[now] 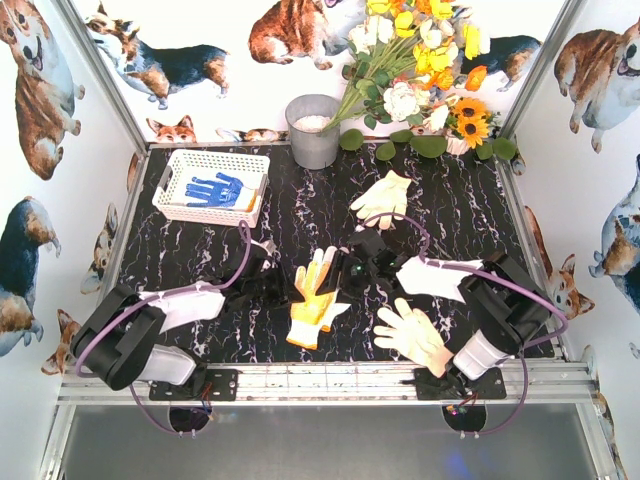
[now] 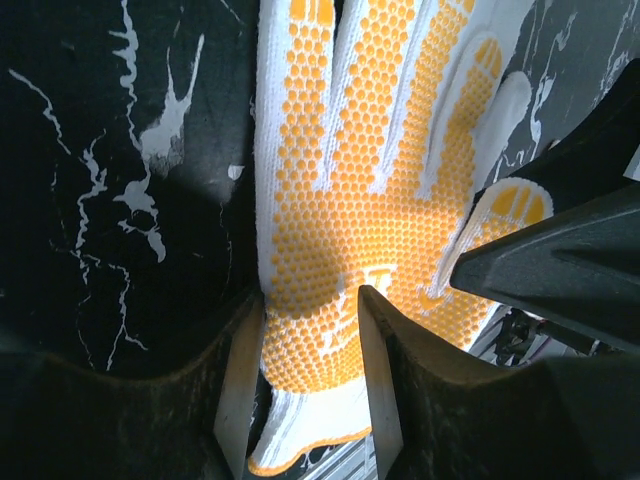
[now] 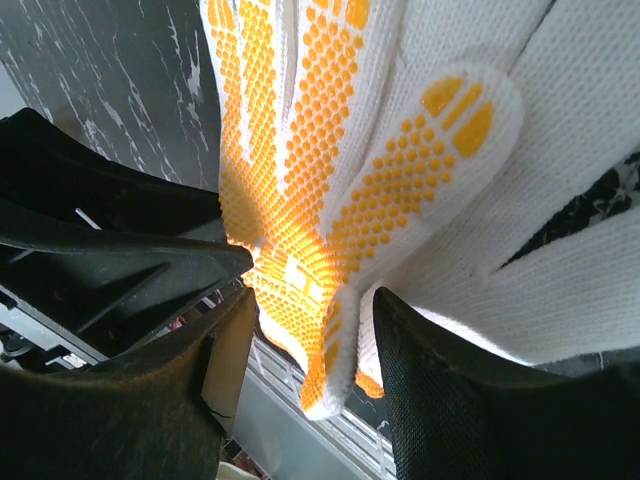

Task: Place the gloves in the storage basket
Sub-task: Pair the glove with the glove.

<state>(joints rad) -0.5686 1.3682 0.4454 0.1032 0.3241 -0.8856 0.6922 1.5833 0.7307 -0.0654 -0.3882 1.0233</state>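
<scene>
Black marble-patterned table (image 1: 460, 215) carries everything we see. Near its front middle lies the yellow-dotted glove (image 1: 311, 298), flat and palm up, with its fingers pointing away from the arm bases. The left gripper (image 2: 310, 298) is over the palm of this glove. Its jaws are spread, one finger at the glove's edge and the other over the palm, so the fabric runs between them. The right gripper (image 3: 315, 295) is at the other side, jaws also apart, with the thumb side of the glove between them. We cannot tell if any pad really presses the fabric. White knitted fabric (image 3: 530, 240) touches the glove on that side.

Further out, a pale glove (image 1: 412, 335) lies near the right arm base and a cream glove (image 1: 385, 195) lies toward the back. At the far left stands the storage basket (image 1: 220, 156), well apart from both grippers, with the blue-patterned glove (image 1: 215, 190) inside. A grey bucket (image 1: 313, 130) and flowers (image 1: 415, 70) stand at the back wall.
</scene>
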